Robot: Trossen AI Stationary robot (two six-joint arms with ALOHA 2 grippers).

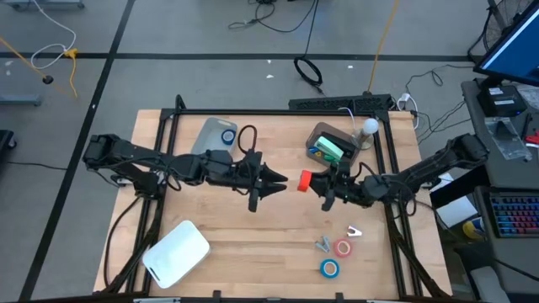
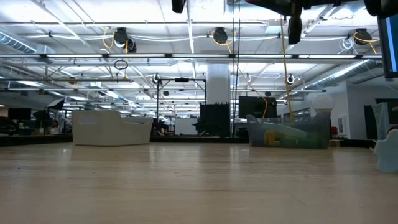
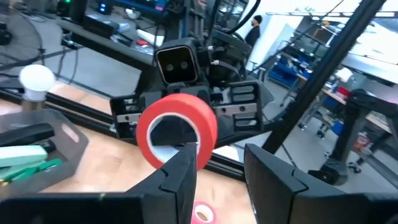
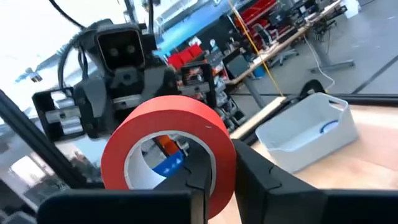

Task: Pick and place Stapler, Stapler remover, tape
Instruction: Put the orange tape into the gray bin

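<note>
Clearly midway, the red tape roll [image 1: 305,180] hung above mid-table, pinched through its wall by the right gripper [image 1: 324,187]; the left gripper [image 1: 271,178], fingers parted and empty, faced it. One blue roll [image 1: 228,135] lay in the far tray [image 1: 208,136]; two rolls [image 1: 336,257] remained near right.

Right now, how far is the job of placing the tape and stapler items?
Done: one blue roll lies in the grey tray. In hand: right gripper holds a red roll facing the left gripper. Left: a red roll and blue roll on the table.
</note>
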